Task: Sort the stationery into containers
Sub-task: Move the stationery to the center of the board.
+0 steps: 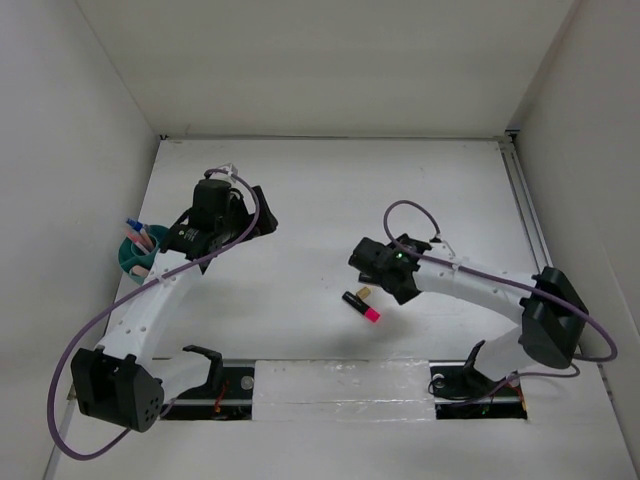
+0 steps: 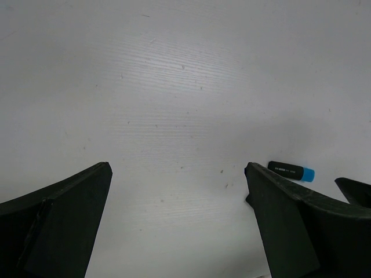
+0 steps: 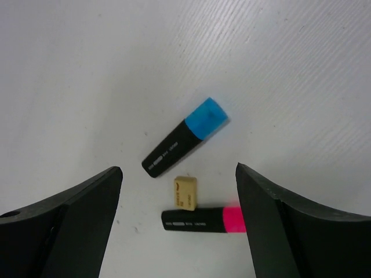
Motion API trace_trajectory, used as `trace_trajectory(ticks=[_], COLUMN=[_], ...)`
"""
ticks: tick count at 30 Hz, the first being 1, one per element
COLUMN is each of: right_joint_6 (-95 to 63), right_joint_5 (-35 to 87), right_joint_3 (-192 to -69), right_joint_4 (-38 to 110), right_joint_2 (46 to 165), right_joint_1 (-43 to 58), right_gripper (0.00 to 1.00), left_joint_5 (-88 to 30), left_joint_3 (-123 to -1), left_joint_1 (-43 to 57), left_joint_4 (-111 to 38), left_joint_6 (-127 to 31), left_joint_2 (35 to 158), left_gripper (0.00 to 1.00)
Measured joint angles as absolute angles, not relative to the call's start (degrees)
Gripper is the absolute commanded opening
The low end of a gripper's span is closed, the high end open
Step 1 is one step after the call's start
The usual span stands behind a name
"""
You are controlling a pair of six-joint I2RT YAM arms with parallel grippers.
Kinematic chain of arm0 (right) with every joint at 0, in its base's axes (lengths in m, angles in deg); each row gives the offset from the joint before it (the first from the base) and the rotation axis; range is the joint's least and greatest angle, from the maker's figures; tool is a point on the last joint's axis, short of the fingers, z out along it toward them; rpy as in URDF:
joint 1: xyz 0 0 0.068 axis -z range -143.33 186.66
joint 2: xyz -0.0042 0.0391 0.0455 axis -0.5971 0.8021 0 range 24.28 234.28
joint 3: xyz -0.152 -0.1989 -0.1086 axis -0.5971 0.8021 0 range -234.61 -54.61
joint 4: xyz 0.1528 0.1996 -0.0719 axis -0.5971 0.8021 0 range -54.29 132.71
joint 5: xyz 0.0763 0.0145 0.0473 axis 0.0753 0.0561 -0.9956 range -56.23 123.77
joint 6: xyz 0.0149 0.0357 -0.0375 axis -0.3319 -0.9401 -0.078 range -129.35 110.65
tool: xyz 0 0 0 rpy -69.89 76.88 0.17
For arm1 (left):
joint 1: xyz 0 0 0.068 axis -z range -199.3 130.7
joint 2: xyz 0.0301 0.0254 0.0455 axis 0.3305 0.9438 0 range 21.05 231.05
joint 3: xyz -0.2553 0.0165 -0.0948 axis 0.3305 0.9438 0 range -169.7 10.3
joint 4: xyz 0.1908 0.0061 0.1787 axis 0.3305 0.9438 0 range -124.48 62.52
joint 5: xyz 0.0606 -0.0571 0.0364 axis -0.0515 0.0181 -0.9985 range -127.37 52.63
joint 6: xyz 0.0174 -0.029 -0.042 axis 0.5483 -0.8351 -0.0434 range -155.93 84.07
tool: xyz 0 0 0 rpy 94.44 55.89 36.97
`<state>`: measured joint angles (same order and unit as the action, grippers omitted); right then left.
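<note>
Teal organizer (image 1: 135, 257) sits at nine o'clock from above, perhaps three pens (image 1: 138, 236) inside. Left wrist: left gripper (image 2: 177, 174) wide, empty; one blue-ended marker (image 2: 291, 170) at three o'clock. Right wrist: right gripper (image 3: 178, 169) spread, empty, above that marker, one pink-ended marker (image 3: 202, 219), one tan eraser (image 3: 185, 192).

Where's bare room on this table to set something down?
Bare: the table beyond both grippers, and the strip between the left gripper and the pink-ended marker. Crowded: under the right gripper, where that marker, the tan eraser and the blue-ended marker lie, and around the teal organizer.

Matt ribbed table (image 3: 301, 69), smooth plastic blue-ended marker (image 3: 184, 137)
</note>
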<state>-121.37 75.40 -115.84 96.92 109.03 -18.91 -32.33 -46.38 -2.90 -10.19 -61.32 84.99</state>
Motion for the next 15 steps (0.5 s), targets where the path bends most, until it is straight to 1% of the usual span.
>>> trace_trajectory(ticks=[3,5,15], right_joint_6=[-122.18,-122.34,-122.42], right_joint_5=[73.87,73.45,69.63], right_joint_3=[-115.97,-115.97,-118.37], right_joint_4=[95.33,94.8,91.57], right_joint_2=[111.13,113.2,117.45], right_joint_1=[-13.57,-11.39,-8.11], right_gripper=[0.85,0.82,0.81], left_joint_5=[-32.68,-33.01,-33.62], left_joint_3=[-46.38,-46.38,-46.38], left_joint_1=[-2.9,-2.9,-2.9], left_joint_4=[-10.19,-10.19,-10.16], left_joint_6=[-61.3,-61.28,-60.99], left_joint_2=[84.97,84.9,84.51], left_gripper=[1.0,1.0,1.0])
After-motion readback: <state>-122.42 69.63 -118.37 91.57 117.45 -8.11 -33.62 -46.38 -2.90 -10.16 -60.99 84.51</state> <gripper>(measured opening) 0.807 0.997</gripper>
